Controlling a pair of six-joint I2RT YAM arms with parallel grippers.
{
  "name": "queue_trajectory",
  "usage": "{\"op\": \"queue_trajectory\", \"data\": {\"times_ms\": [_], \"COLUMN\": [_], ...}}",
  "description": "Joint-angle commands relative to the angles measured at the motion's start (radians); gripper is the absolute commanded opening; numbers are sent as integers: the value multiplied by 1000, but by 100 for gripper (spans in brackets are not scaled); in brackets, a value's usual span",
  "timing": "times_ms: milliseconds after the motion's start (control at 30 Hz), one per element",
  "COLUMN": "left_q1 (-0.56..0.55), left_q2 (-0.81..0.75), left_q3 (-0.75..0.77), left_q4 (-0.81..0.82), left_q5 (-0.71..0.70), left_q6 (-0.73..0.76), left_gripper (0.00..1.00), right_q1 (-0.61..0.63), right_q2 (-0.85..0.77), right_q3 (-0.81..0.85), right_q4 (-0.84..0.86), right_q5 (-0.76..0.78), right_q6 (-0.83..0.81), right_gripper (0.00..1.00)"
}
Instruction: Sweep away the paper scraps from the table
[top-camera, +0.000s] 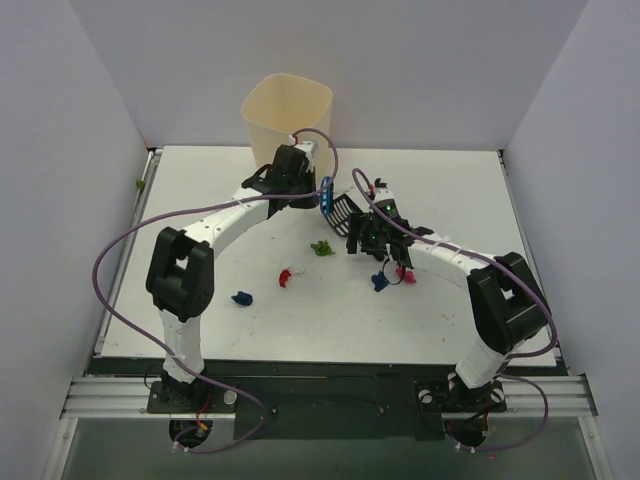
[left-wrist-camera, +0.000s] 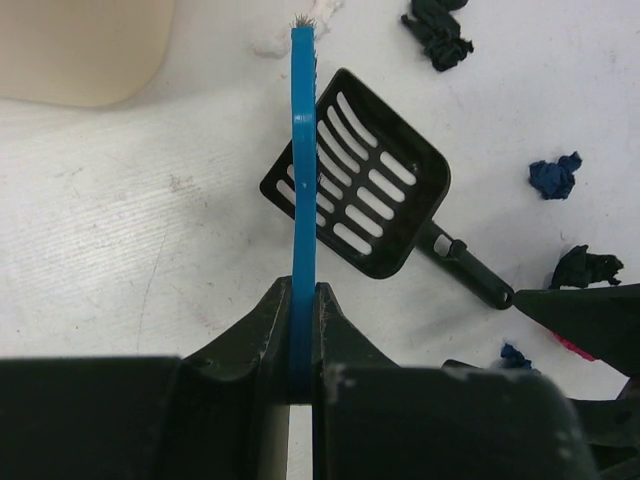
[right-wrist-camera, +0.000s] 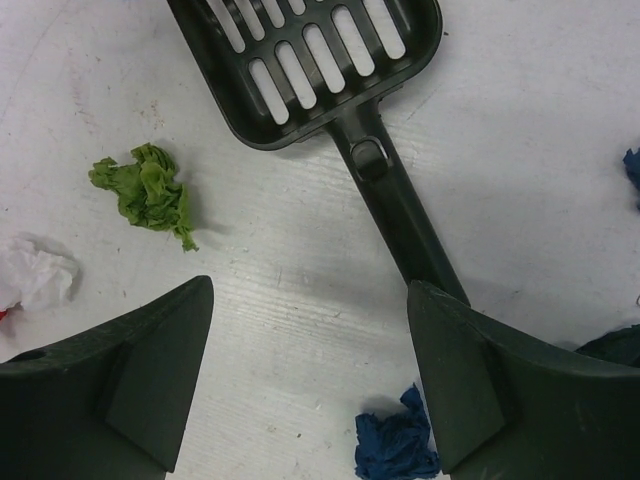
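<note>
Your flat white desk (top-camera: 440, 310) is walled by pale panels (top-camera: 60, 150). A cream plastic bin (top-camera: 287, 115) stands at its far edge, just behind the left wrist. Both arms reach forward and bend inward, meeting near the desk's middle.

The black slotted plastic scoop (right-wrist-camera: 320, 60) lies flat between them. Its long handle runs back to the inner edge of one finger of your right gripper (right-wrist-camera: 310, 300), whose jaws stand wide apart over bare desk. Whether that finger touches the handle, you cannot tell.

Your left gripper (left-wrist-camera: 303, 330) is clamped on the small blue brush (left-wrist-camera: 303, 150), held edge-on above the scoop with the bristle end toward the bin.

The tiny crumpled paper scraps (top-camera: 321, 248) lie scattered on the desk:
- green just left of the scoop
- red-and-white and blue nearer you
- blue and magenta by the right wrist
- black ones near the scoop
</note>
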Motion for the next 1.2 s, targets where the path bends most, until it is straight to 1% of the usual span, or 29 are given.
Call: {"op": "queue_trajectory", "data": {"times_ms": [0, 67, 200, 300, 367, 433, 567, 667, 700, 900, 1033, 1100, 1167], "left_q1": [-3, -3, -1, -3, -5, -5, -5, -5, -5, -5, -5, -5, -5], "left_q2": [-4, 33, 90, 139, 168, 185, 173, 147, 145, 153, 154, 154, 159], "left_q3": [70, 84, 100, 149, 175, 174, 105, 45, 32, 30, 30, 31, 33], "left_q4": [109, 139, 220, 231, 211, 194, 205, 249, 251, 254, 254, 252, 251], "left_q5": [15, 18, 36, 44, 41, 41, 38, 38, 38, 46, 44, 44, 44], "left_q6": [25, 21, 7, 4, 7, 12, 13, 10, 10, 12, 15, 18, 19], "left_gripper": [0, 0, 0, 0, 0, 0, 0, 0, 0, 0, 0, 0, 0], "right_q1": [-6, -12, -32, -41, -41, -41, -41, -41, -41, -40, -34, -31, -32], "right_q2": [-28, -60, -106, -96, -76, -65, -57, -47, -45, -33, 7, 10, 15], "right_q3": [-15, -42, -87, -82, -68, -61, -47, -27, -24, 33, 86, 91, 97], "right_q4": [65, 87, 113, 99, 87, 85, 78, 66, 62, 38, -23, -23, -25], "right_q5": [37, 75, 71, 54, 49, 49, 49, 49, 20, 3, -23, -15, -12], "right_q6": [10, 27, 35, 32, 34, 32, 32, 32, 30, 6, -26, -35, -46], "right_gripper": [73, 73, 73, 73, 74, 74, 74, 74, 74, 74, 73, 71, 67]}}
